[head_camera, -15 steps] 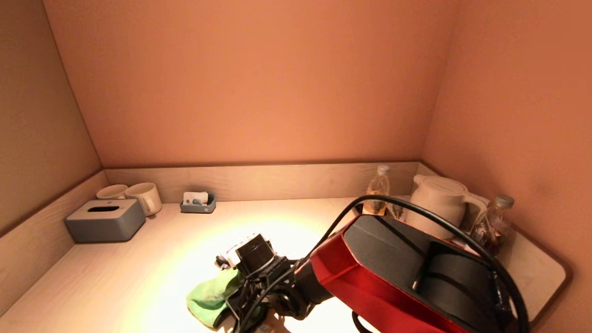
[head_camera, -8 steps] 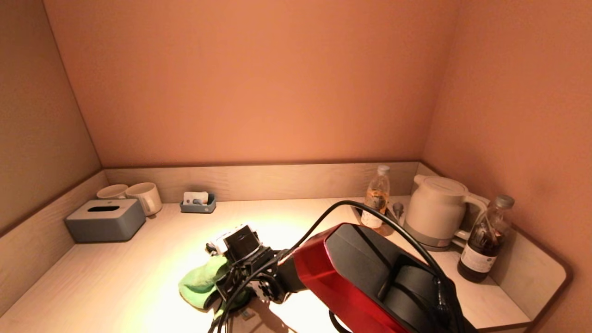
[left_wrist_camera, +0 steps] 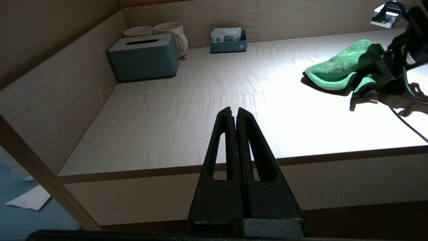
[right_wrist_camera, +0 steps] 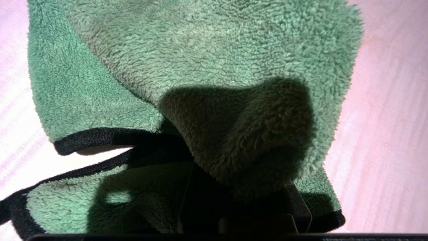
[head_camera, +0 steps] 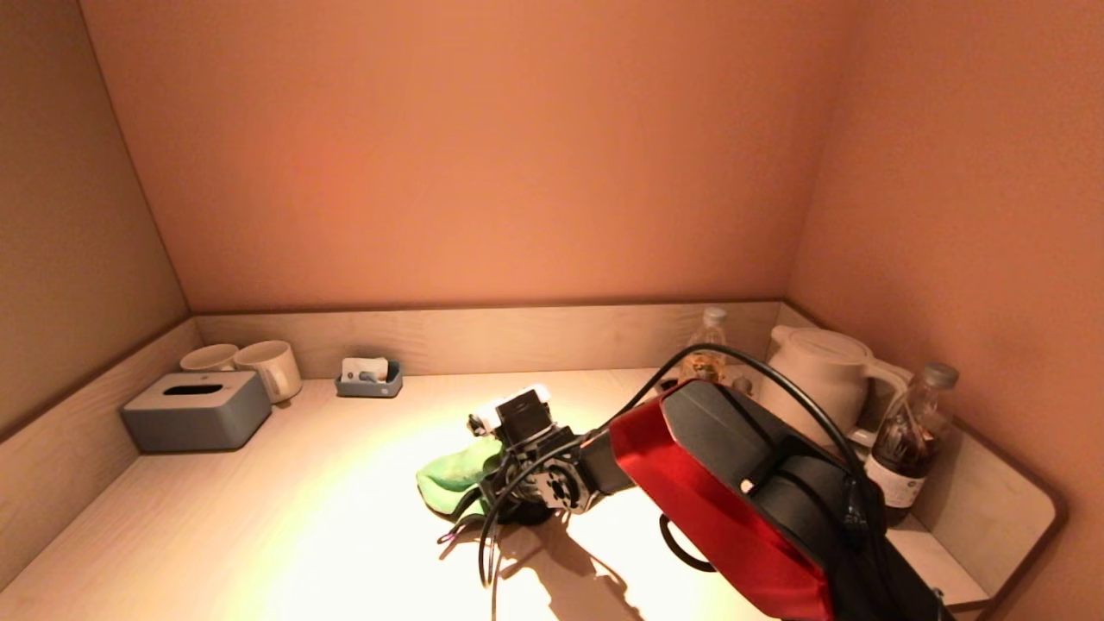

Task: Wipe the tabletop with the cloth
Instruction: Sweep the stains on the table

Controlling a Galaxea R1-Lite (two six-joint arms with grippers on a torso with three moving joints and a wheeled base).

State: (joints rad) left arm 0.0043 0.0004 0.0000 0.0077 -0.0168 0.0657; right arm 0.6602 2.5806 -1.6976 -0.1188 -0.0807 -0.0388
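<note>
Open worktop (head_camera: pixel 259 535) is left across the near left and middle; the back-left corner is blocked by a tissue box (head_camera: pixel 196 410) and mugs (head_camera: pixel 269 367), the right side by kettle (head_camera: pixel 819 379) and bottles (head_camera: pixel 906 444)

Over the last second the right pincer (head_camera: pixel 504 492) drags the green cloth (head_camera: pixel 454 474) across the tabletop (head_camera: pixel 285 517). First it slides a little toward the robot's left, then it sweeps back to the right and away from the near edge. The cloth now lies near the middle of the lit patch. The red forearm (head_camera: pixel 716 509) swings along, once more hiding the base of the clear bottle (head_camera: pixel 707 354).
</note>
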